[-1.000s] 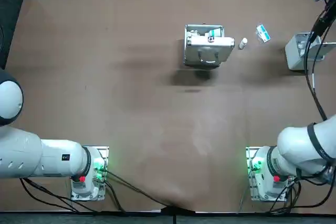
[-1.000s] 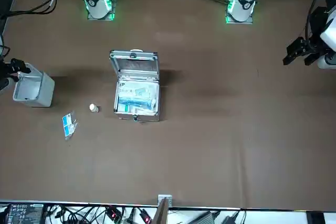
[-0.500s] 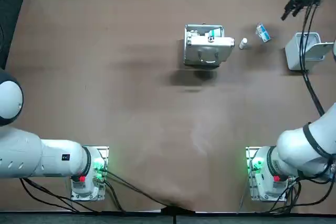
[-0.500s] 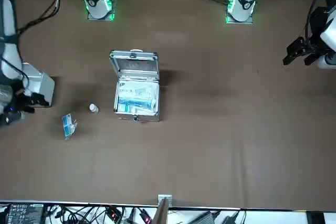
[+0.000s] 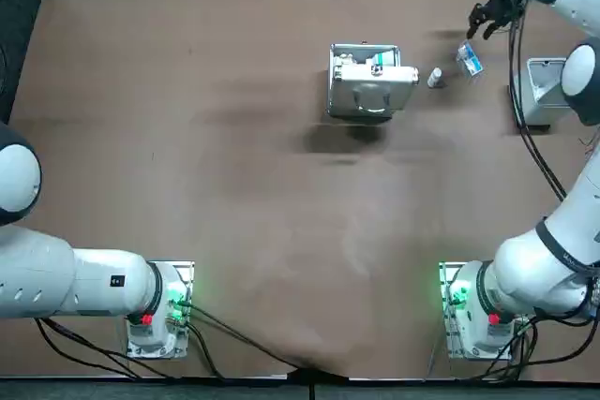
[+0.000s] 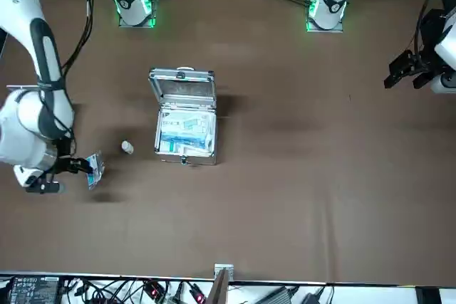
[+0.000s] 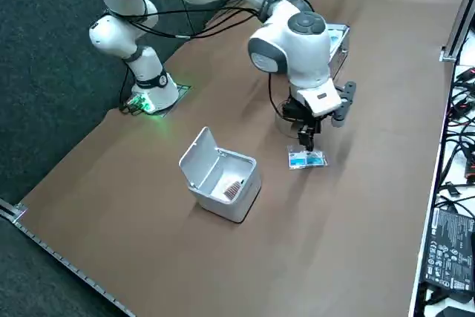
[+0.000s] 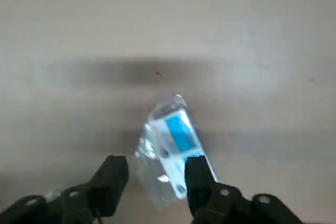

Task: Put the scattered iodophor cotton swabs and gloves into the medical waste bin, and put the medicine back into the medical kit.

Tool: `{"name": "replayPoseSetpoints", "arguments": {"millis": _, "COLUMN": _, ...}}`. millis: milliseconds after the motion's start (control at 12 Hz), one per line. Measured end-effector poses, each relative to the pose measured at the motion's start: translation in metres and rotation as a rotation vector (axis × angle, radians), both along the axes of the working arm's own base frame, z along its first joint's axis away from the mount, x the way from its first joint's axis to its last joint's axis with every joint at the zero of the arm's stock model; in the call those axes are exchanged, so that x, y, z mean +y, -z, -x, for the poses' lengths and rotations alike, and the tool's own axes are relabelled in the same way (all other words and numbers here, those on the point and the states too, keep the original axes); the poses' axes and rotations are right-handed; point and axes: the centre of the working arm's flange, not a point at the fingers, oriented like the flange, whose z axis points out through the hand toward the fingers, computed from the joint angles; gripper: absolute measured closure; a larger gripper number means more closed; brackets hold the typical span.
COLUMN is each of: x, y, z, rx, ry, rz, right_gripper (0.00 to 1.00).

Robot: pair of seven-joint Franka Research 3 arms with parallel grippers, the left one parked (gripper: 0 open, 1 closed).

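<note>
- As viewed from the wrist, found the swab packet (image 8: 170, 140) clear and crinkled with a blue label, flat on the bench (image 5: 234, 185) between the medicine bottle (image 5: 435, 77) and the waste bin (image 7: 220, 176).
- Found the right tool (image 8: 152, 169) open just above the swab packet, gripping nothing.
- Could not see the waste bin from the front, hidden behind the arm.
- Against half a second before, found the right tool shifted from near the waste bin to the swab packet.

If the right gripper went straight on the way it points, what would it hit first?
Probably the blue-and-clear packet lying on the table, directly under the open right gripper; the gap between them is unclear.
</note>
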Motion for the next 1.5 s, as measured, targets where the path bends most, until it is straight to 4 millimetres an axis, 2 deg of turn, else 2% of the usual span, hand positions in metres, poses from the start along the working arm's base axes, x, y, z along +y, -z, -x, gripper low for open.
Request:
{"name": "replayPoseSetpoints", "arguments": {"millis": 250, "x": 0.029, "y": 0.028, "z": -0.006, "rx": 0.002, "ry": 0.03, "rz": -0.001, "right_gripper": 0.39}}
{"name": "replayPoseSetpoints", "arguments": {"millis": 667, "x": 0.023, "y": 0.054, "z": -0.005, "rx": -0.001, "ry": 0.033, "rz": 0.009, "right_gripper": 0.38}}
{"name": "replayPoseSetpoints", "arguments": {"millis": 1167, "x": 0.026, "y": 0.07, "z": -0.006, "rx": -0.011, "ry": 0.014, "rz": 0.026, "right_gripper": 0.4}}
{"name": "replayPoseSetpoints", "arguments": {"millis": 1250, "x": 0.027, "y": 0.071, "z": -0.007, "rx": -0.011, "ry": 0.011, "rz": 0.027, "right_gripper": 0.46}}
{"name": "replayPoseSetpoints", "arguments": {"millis": 1417, "x": 0.03, "y": 0.07, "z": -0.007, "rx": -0.013, "ry": 0.004, "rz": 0.028, "right_gripper": 0.51}}
{"name": "replayPoseSetpoints", "arguments": {"millis": 1500, "x": 0.032, "y": 0.069, "z": -0.008, "rx": -0.015, "ry": 0.001, "rz": 0.029, "right_gripper": 0.63}}
